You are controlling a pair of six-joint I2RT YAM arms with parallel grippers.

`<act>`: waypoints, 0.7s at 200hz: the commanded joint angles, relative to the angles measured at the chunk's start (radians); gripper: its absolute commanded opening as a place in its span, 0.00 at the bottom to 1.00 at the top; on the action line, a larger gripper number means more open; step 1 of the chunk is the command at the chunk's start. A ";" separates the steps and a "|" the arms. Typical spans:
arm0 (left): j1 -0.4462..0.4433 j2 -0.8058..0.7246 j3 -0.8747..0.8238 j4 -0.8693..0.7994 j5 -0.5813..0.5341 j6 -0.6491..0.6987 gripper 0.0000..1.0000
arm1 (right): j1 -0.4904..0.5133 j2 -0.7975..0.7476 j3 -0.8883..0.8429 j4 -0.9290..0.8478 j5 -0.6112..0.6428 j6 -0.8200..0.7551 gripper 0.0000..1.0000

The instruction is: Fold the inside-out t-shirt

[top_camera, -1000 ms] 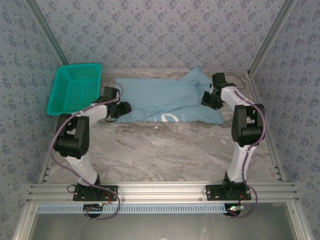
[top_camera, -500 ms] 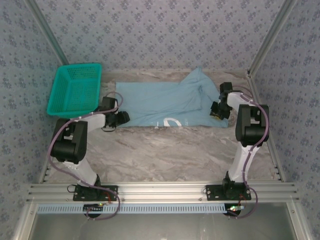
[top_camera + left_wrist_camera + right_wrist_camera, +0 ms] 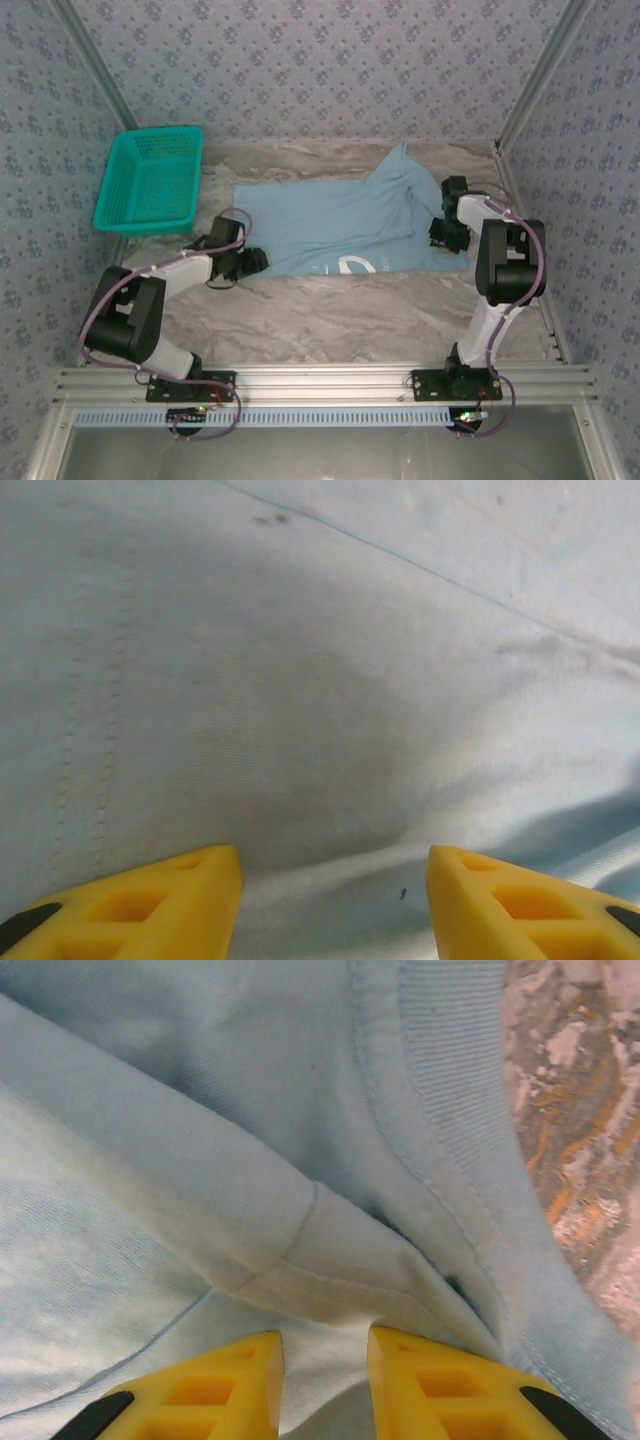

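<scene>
The inside-out t-shirt point(image 3: 335, 215) lies spread out, light blue, across the back of the marble table, its white curved print point(image 3: 352, 265) at the near hem. My left gripper point(image 3: 250, 262) is at the shirt's near left corner. In the left wrist view its yellow fingers stand well apart point(image 3: 335, 865), and a ridge of the cloth point(image 3: 320, 680) runs between them. My right gripper point(image 3: 446, 232) is at the shirt's right edge. In the right wrist view it is nearly closed point(image 3: 325, 1345), over a stitched fold of the shirt point(image 3: 200, 1160).
A teal mesh basket point(image 3: 150, 180) stands at the back left, apart from the shirt. Bare marble table point(image 3: 330, 310) stretches from the shirt's hem to the arm bases. Patterned walls close in the back and both sides. The table surface point(image 3: 585, 1110) shows beside the shirt's ribbed edge.
Both grippers have moved toward the near edge, and the shirt has slid along with them. The left arm has drawn back toward its base.
</scene>
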 commanded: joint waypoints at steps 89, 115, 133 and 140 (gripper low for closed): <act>-0.012 -0.033 0.166 -0.168 -0.240 0.063 0.62 | 0.092 -0.024 -0.046 0.251 -0.358 0.084 0.46; -0.012 -0.035 0.163 -0.168 -0.234 0.066 0.62 | 0.091 0.028 -0.015 0.259 -0.361 0.099 0.45; -0.012 -0.040 0.152 -0.161 -0.231 0.064 0.62 | 0.092 0.048 -0.015 0.273 -0.367 0.107 0.40; -0.012 -0.040 0.151 -0.160 -0.229 0.064 0.62 | 0.093 0.050 -0.015 0.277 -0.367 0.110 0.39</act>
